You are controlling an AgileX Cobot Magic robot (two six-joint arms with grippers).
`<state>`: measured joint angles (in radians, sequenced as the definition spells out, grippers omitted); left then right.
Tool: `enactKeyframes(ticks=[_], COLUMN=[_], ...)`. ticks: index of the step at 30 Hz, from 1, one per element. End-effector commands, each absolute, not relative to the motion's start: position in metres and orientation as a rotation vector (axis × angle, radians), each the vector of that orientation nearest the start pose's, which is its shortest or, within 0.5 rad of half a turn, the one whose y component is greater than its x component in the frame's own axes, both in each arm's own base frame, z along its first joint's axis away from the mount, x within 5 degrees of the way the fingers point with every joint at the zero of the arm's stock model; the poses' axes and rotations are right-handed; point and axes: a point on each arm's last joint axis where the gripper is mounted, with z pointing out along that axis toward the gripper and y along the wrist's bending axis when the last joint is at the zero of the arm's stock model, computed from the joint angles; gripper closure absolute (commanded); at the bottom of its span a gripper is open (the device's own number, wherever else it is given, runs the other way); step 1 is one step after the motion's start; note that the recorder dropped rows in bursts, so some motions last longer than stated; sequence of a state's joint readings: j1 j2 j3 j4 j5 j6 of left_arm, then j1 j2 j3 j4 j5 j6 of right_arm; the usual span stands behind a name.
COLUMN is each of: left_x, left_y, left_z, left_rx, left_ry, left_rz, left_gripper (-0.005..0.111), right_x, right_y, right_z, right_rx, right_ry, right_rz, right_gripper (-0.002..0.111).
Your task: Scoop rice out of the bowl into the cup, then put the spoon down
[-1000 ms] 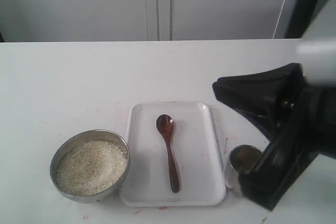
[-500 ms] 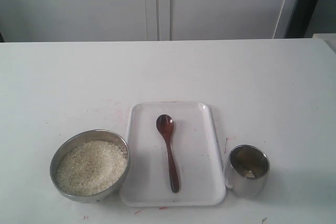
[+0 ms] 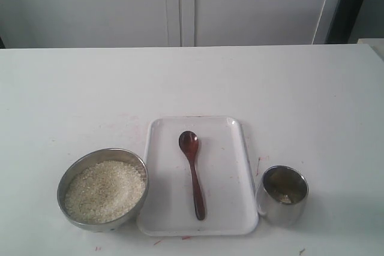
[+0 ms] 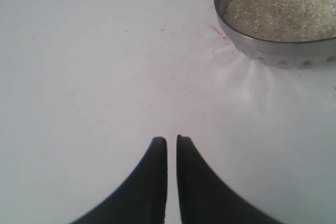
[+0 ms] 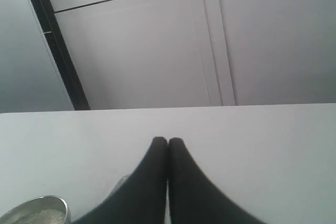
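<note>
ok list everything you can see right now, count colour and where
table: one, white, under everything
cabinet doors: white, behind the table
tray: one, white, front centre of the table
spoon: one, reddish-brown wood, lying on the tray
bowl: one, steel, left of the tray
rice: pale heap filling the bowl
cup: one, shiny steel, right of the tray, a few pale grains inside
left hand: black, fingers almost together, empty, over bare table near the bowl
right hand: black, shut, empty, raised above the table
</note>
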<state>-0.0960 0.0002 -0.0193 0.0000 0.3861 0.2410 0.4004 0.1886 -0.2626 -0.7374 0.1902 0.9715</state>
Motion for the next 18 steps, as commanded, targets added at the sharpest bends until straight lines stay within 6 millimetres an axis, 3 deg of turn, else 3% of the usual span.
enactKeyframes(ticks=[1,9,18], left_x=[0.051,0.051,0.051], left_y=[-0.005,-0.005,-0.005], left_z=[0.178,0.178,0.178], left_rx=[0.318,0.318,0.318], left_ry=[1.882,1.882,1.882], left_rz=[0.083,0.083,0.083], left_gripper=[0.092,0.092,0.092], right_x=[0.066,0.063,0.059], right_y=[0.019,0.016,0.003], right_z=[0.254,0.224,0.21], right_rx=[-0.078,-0.167,-0.001], right_ry=[1.646,1.639,1.613], right_rz=[0.393,0.247,0.075], right_gripper=[0.108,0.108,0.108])
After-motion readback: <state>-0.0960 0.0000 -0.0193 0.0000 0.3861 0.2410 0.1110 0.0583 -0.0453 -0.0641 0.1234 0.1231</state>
